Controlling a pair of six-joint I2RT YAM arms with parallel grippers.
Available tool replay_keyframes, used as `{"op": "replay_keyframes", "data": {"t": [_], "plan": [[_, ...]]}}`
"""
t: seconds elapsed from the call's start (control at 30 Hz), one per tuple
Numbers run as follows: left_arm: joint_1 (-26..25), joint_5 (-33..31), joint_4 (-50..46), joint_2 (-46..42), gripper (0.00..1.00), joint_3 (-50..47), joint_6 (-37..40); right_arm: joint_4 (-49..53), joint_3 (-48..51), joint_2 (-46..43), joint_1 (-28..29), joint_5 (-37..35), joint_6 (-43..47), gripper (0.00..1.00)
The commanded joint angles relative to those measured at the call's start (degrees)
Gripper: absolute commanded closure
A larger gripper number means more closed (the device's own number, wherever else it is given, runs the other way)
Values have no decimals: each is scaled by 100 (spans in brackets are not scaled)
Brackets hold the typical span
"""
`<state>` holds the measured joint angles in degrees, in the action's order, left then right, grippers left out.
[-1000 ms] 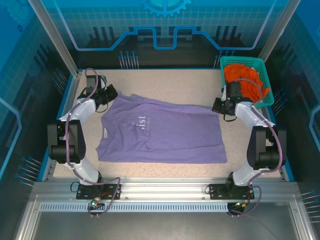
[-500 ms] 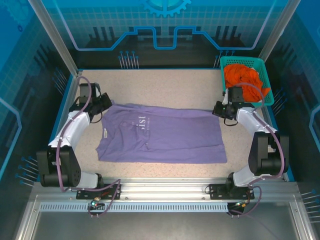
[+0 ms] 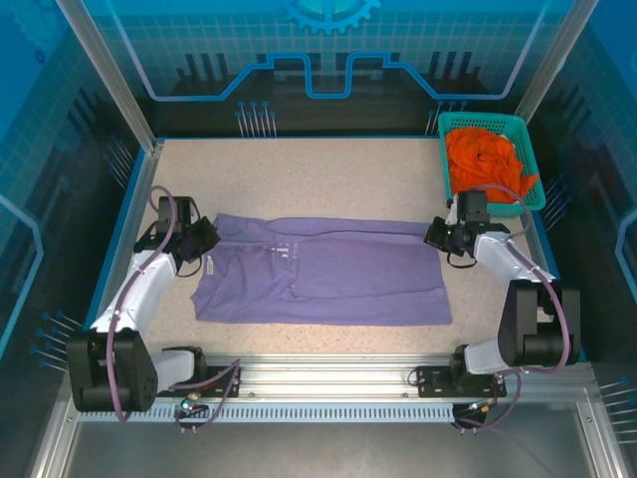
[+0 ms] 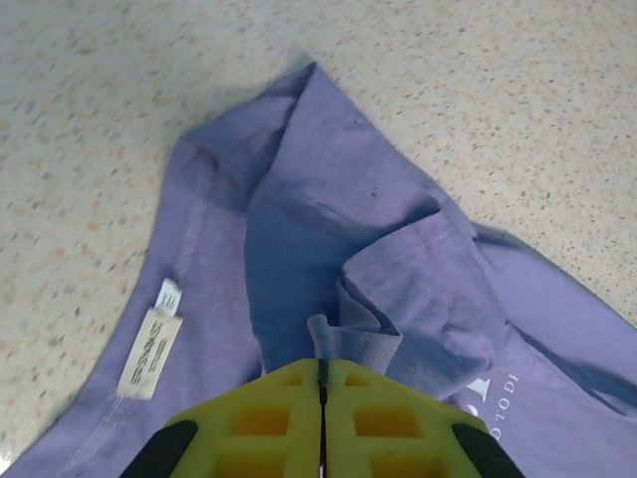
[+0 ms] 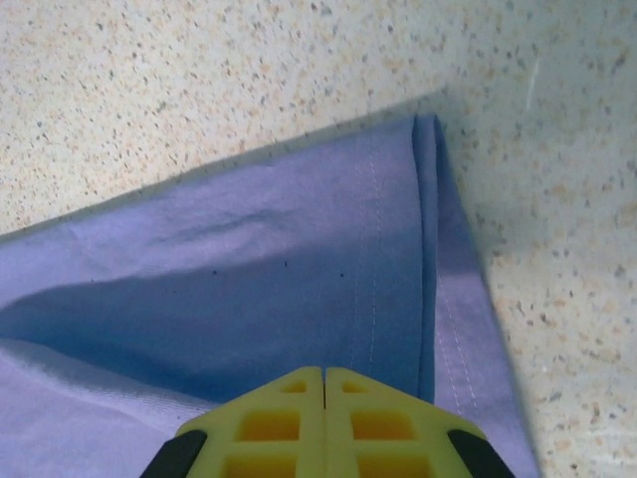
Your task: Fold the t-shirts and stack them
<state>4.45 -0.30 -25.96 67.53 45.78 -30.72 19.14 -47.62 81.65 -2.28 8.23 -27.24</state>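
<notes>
Pulled nearward since a second ago: far edge of purple shirt [image 3: 338, 284], now doubled over in a narrow strip. Clamped on that edge: left gripper [image 3: 204, 239], right gripper [image 3: 435, 234]. First fold nearly laid; orange shirt [image 3: 481, 154] crumpled in far-right basket [image 3: 483, 120], untouched.

Light falls bright and even from above. In the top view the desk [image 3: 328, 164] is evenly lit and sharp, with only short, soft shadows under the arms [image 3: 147, 284]. The blue walls [image 3: 45, 149] around it are dim and carry pale reflections. In the left wrist view the purple shirt [image 4: 328, 199] is crisp, with dark shadow pooled in its folds, and the yellow left hand [image 4: 321, 383] at the bottom edge looks slightly soft. In the right wrist view a broad shadow crosses the shirt above the right hand [image 5: 324, 376], and a faint grey one edges it on the desk.
</notes>
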Motion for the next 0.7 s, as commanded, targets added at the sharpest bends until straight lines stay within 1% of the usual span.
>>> {"op": "replay_keyframes", "data": {"t": [0.0, 0.03, 0.07, 0.1, 0.13, 0.17, 0.23, 0.3, 0.37, 0.4, 0.5, 0.53, 0.57, 0.63, 0.67], "plan": [[50, -679, -641, -564, 84, -383, -746, -86, 190, -139, -108, 140, -148, 98], [48, -904, -747, -828, 73, -524, -960, -62, 246, -148, -122, 98, -181, 96], [47, -1140, -902, -1099, 67, -634, -1199, -27, 280, -150, -145, 56, -223, 91], [48, -1331, -1058, -1330, 66, -709, -1400, 6, 309, -146, -177, 9, -250, 86], [47, -1517, -1177, -1616, 62, -790, -1614, 24, 354, -162, -232, -12, -296, 83], [47, -1708, -1286, -1879, 55, -848, -1797, 29, 407, -185, -330, -14, -352, 78], [47, -1976, -1355, -2241, 47, -810, -1965, 33, 477, -251, -535, 91, -490, 63], [47, -1983, -1163, -2214, 44, -625, -1873, -43, 562, -442, -656, 203, -609, 59], [48, -1643, -802, -1730, 44, -274, -1516, -103, 624, -745, -660, 187, -756, 54], [43, -1430, -720, -1414, 46, -38, -1315, -198, 647, -841, -632, 262, -791, 54], [-7, -701, -769, -165, 47, 785, -764, -174, 374, -851, -329, 292, -654, 52], [-41, -521, -828, 291, 42, 1049, -581, -58, 173, -686, -161, 293, -541, 51], [-55, -319, -920, 736, 41, 1353, -408, 111, -96, -441, 14, 285, -410, 51], [-118, -135, -1162, 1528, 35, 1893, -73, 490, -659, 129, 321, 235, -222, 53], [-135, -37, -1361, 1976, 34, 2236, 61, 683, -935, 447, 481, 138, -162, 53]]}}
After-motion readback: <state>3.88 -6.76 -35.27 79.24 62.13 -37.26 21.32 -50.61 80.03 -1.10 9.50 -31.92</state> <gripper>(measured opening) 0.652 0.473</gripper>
